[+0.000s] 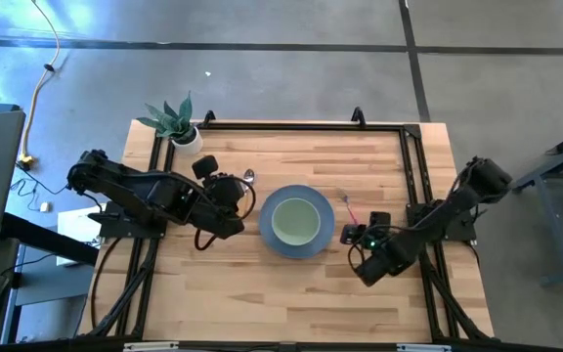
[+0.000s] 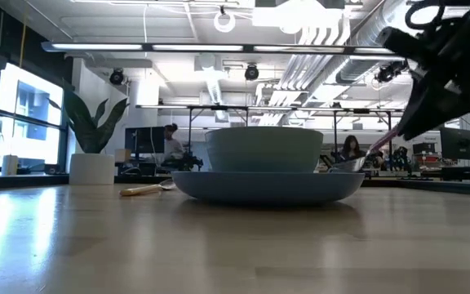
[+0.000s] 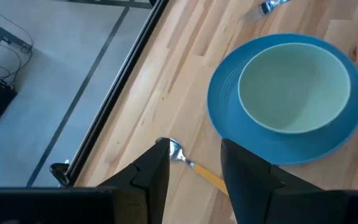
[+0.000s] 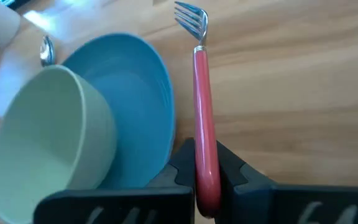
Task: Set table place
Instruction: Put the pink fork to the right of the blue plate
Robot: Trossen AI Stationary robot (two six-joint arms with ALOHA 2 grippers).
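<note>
The light-wood table (image 1: pixel 291 284) holds a blue plate (image 1: pixel 265 233) with a pale green bowl (image 1: pixel 295 221) standing in it, near the middle. A spoon with a yellow handle (image 3: pixel 188 163) lies flat on the wood on the plate's left, toward the far side. My left gripper (image 3: pixel 194 168) hovers over it, open, one finger on either side. My right gripper (image 1: pixel 353 233) is on the plate's right, shut on a red-handled fork (image 4: pixel 202 93). My right gripper pinches the fork's red handle (image 4: pixel 207 163) between its two fingers, near the handle's free end. The fingers lie along the fork, slanting down from the table's near right. The fork slopes down to its tines (image 2: pixel 348 163) beside the plate's rim; whether they rest on the wood I cannot tell.
A potted plant in a white pot (image 1: pixel 176 122) stands at the table's far left corner. A black metal frame (image 1: pixel 413 166) runs along the far and side edges. Bare wood lies in front of the plate, toward the near edge.
</note>
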